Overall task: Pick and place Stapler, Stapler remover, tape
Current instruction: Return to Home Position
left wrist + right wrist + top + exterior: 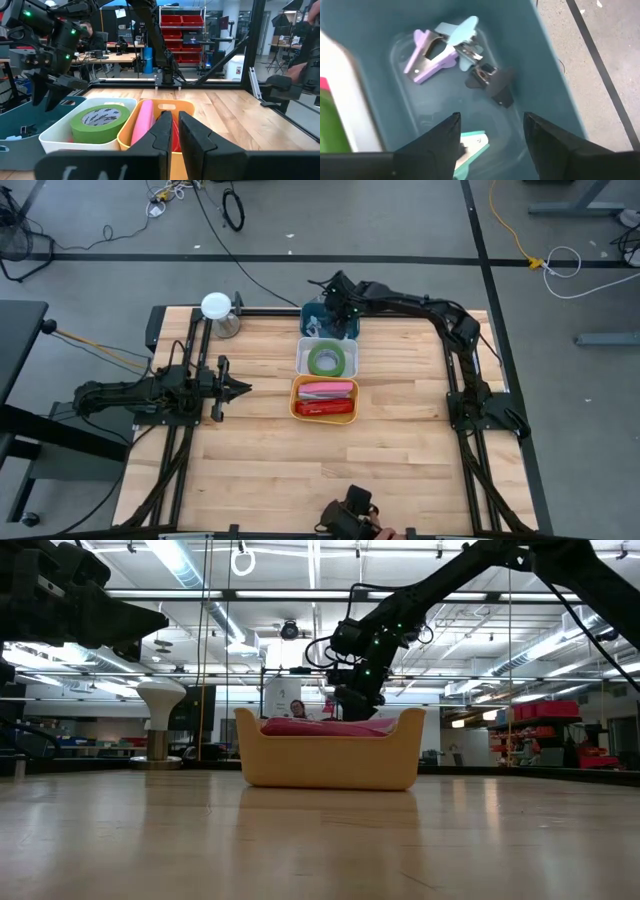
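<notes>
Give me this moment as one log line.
right pincer open, empty, above blue bin | black stapler remover in blue bin | left pincer shut, empty, pointing at yellow bin

Robotics lab: red-bin shelving (pixel 180 21), desks (pixel 114 58)

Three bins stand in a row down the middle of the worktop (pixel 260 450).
The far bin (pixel 545 75) sits at the back edge, the middle bin (pixel 75 145) is right in front of it, and the near bin (pixel 330 765) comes last. Stapler removers (pixel 427 55) lie in the far bin, under the right tool (pixel 491 120). The tape (pixel 92 130) lies flat in the middle bin. Staplers (pixel 325 390) lie side by side in the near bin. The left tool (pixel 240 388) is off to the left, pointing at the bins. A small white lamp stands at the back left corner.
</notes>
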Action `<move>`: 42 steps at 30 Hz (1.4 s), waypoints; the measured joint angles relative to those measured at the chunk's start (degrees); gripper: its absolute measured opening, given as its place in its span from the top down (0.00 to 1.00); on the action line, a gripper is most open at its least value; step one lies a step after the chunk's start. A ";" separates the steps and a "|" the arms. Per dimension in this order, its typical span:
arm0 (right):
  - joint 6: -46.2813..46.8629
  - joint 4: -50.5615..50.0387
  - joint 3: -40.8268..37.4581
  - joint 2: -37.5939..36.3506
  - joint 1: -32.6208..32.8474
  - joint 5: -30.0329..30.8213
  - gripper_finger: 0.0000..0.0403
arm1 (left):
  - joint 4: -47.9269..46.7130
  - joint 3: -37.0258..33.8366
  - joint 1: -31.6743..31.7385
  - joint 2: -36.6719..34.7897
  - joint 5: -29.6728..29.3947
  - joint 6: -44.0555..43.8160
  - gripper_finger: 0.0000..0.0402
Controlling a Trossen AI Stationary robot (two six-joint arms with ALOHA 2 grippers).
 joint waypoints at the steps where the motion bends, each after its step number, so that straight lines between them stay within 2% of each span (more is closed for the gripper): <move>1: 0.00 -0.09 0.00 -0.02 0.28 0.02 0.47 | 0.02 0.00 -0.02 0.00 0.00 0.00 0.91; 17: 0.02 -0.51 0.11 -3.39 6.22 1.34 0.71 | 0.00 0.01 -0.01 0.00 0.02 0.00 0.91; 34: 0.38 0.60 0.09 -5.02 18.43 0.68 0.93 | 0.02 0.00 0.00 0.00 0.00 0.00 0.91; 38: 3.22 3.01 0.09 -5.02 20.39 0.50 0.97 | 0.02 -0.01 0.00 0.00 0.00 0.00 0.91; 42: 7.40 5.87 0.09 -5.02 21.40 -3.03 0.99 | 0.02 0.00 -0.02 0.00 0.00 0.00 0.91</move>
